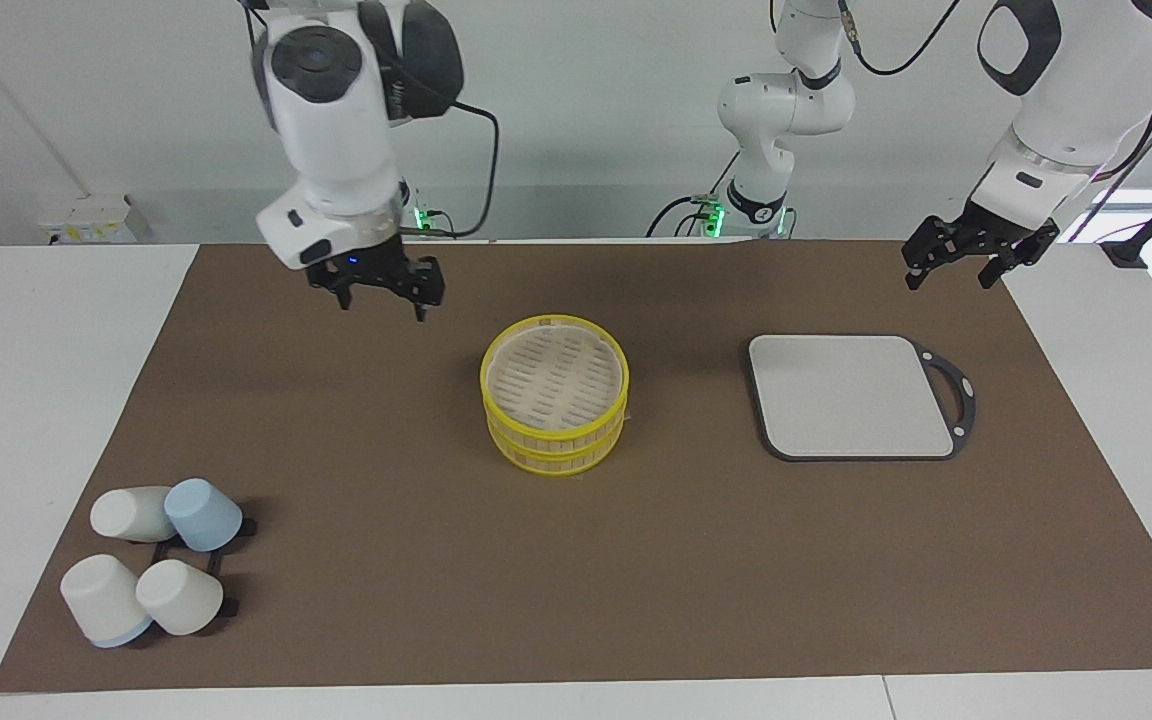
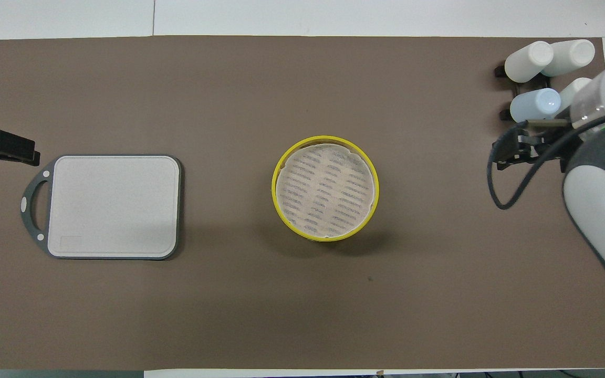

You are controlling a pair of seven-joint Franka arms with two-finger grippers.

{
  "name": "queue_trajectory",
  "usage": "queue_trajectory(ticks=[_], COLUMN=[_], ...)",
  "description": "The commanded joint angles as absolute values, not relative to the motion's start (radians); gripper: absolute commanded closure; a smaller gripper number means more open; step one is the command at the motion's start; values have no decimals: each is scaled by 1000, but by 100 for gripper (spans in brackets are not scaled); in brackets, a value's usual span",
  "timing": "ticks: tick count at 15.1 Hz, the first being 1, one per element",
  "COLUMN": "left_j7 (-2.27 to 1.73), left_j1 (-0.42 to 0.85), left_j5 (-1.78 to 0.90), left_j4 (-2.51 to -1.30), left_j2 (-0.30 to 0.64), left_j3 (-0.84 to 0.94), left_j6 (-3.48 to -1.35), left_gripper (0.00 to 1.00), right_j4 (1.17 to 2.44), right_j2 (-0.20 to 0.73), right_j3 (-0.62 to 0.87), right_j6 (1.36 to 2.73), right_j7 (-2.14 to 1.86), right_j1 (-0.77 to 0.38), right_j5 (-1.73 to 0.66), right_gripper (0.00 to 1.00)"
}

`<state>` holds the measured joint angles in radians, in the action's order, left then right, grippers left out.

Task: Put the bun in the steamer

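Observation:
The steamer stands in the middle of the brown mat, a round bamboo basket with bright yellow rims, stacked in tiers, its slatted top showing; it also shows in the overhead view. No bun shows in either view. My right gripper hangs open and empty in the air over the mat, toward the right arm's end from the steamer; it also shows in the overhead view. My left gripper hangs open and empty over the mat's edge at the left arm's end, beside the board's handle; it also shows in the overhead view.
A grey square board with a black handle lies bare between the steamer and the left arm's end; it also shows in the overhead view. Several white and pale-blue cups sit on a black rack at the right arm's end, farther from the robots.

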<state>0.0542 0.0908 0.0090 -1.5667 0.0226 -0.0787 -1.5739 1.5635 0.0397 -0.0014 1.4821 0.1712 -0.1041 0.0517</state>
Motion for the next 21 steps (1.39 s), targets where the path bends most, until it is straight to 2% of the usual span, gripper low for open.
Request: queue_trajectory(ticks=[1,6,21], left_j7=[69,63,63], left_j1=[80,81,91], left_j5=[18,20,21], left_j4=[-1597,-1597,-1597], left_j2=[2,2,2], left_j3=[-74,-72,-72], left_j6=[-1597,-1614,-1617], left_gripper=[0,0,0], right_j4=[1670,1658,1651], right_j2=[-18,-12,-9], right_j3=[12,12,23], right_j6=[1516,1563,1601], right_j7=[95,87,97], right_j1=[-74,-23,-20], right_j5=[37,38,5], right_gripper=[0,0,0])
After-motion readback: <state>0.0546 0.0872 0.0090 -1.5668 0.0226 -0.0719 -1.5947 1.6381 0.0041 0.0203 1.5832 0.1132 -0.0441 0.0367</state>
